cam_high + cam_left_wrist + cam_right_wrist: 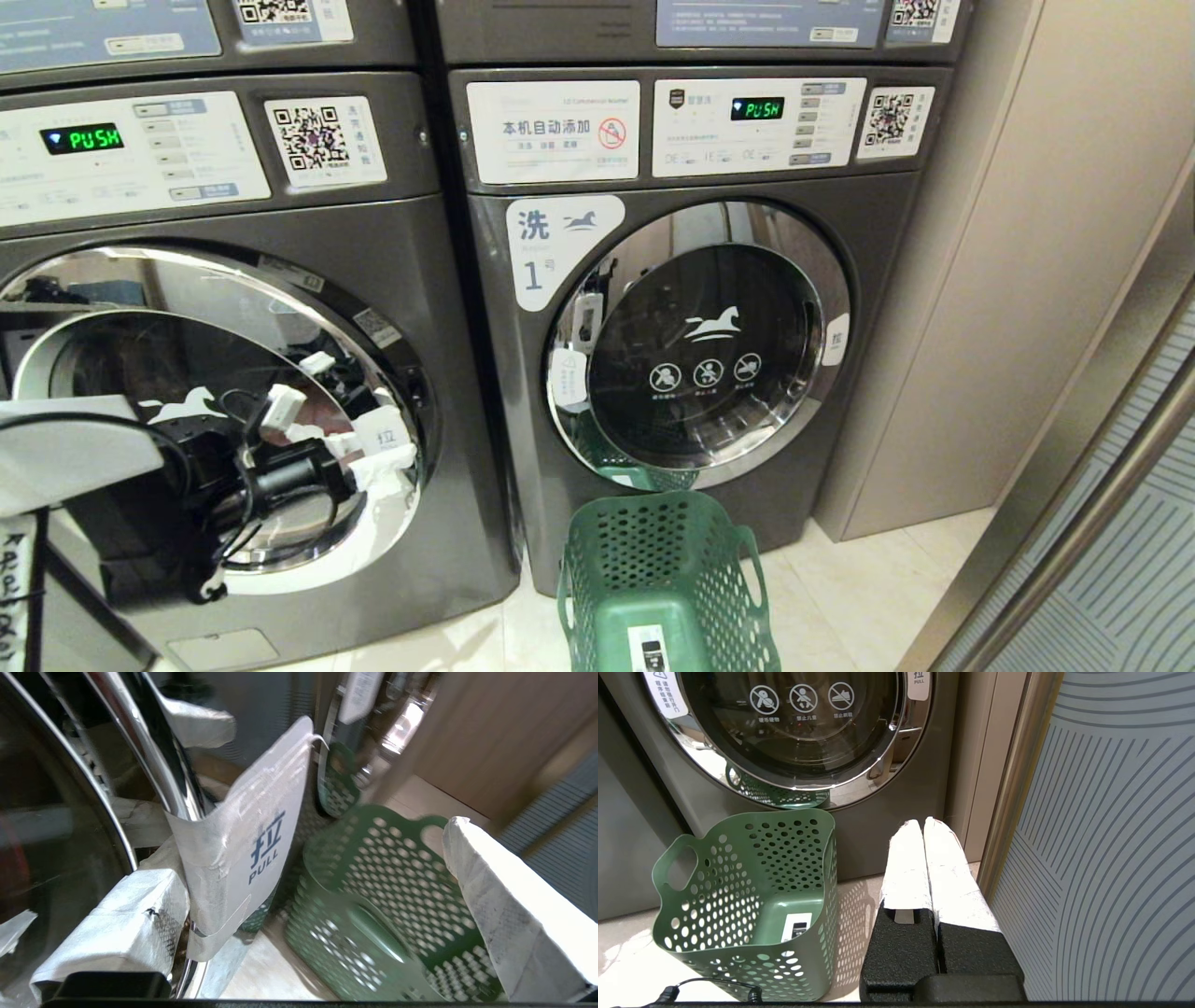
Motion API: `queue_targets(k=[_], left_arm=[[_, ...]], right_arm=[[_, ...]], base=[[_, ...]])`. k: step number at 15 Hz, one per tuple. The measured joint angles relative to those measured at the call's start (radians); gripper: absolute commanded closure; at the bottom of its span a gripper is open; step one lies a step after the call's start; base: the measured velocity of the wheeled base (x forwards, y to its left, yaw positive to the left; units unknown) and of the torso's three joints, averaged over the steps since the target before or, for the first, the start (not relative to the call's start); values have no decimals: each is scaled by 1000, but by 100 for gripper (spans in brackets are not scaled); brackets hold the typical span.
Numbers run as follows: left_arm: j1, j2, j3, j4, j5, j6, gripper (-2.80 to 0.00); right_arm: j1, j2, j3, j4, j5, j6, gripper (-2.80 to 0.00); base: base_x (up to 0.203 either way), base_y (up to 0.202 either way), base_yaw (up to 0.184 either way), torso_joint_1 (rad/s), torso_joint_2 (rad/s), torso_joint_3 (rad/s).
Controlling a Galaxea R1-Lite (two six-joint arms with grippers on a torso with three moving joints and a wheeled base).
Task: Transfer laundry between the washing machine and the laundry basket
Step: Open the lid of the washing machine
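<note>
My left gripper point(378, 457) is open at the right edge of the left washing machine's round door point(215, 411). In the left wrist view its white-wrapped fingers point(504, 905) stand wide apart, and the door's white PULL tab point(252, 849) sits between them, close against one finger. The left machine's door is ajar; the right one is shut. The green laundry basket point(653, 551) stands on the floor before the right washing machine point(700, 364); it holds only a label. Red laundry shows dimly through the left door's glass. My right gripper point(922, 823) is shut on nothing, low beside the basket point(738, 905).
A beige wall panel point(1008, 280) rises just right of the right machine, with a striped glass door and its metal frame point(1074, 485) further right. Pale floor tiles point(840, 588) surround the basket. The chrome door rings mirror the basket and my arm.
</note>
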Motion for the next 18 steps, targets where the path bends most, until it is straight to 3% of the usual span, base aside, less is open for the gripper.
queue_targets(k=[4,7,10,13,15,17,18], left_arm=[[293,-181,130,-20,28,37,-280],[504,-335,165,-19,33,-4,-280],[664,-519,155,-22,33,-62,-280],[783,-760,74,-21,41,-181,-280],[835,-936,-52,39,58,-291,-280],[869,-1085,-235,235,113,-366,-280],[879,-1148,-316,379,143,-367,-280]], right_arm=[[0,0,0,0,1,0,0],[0,0,0,0,0,0,0],[0,0,0,0,0,0,0],[0,0,0,0,0,0,0],[0,0,0,0,0,0,0],[0,0,0,0,0,0,0],[1,0,0,0,0,0,0]], base=[[0,0,0,0,0,0],[0,0,0,0,0,0],[0,0,0,0,0,0],[0,0,0,0,0,0],[0,0,0,0,0,0],[0,0,0,0,0,0],[0,0,0,0,0,0]])
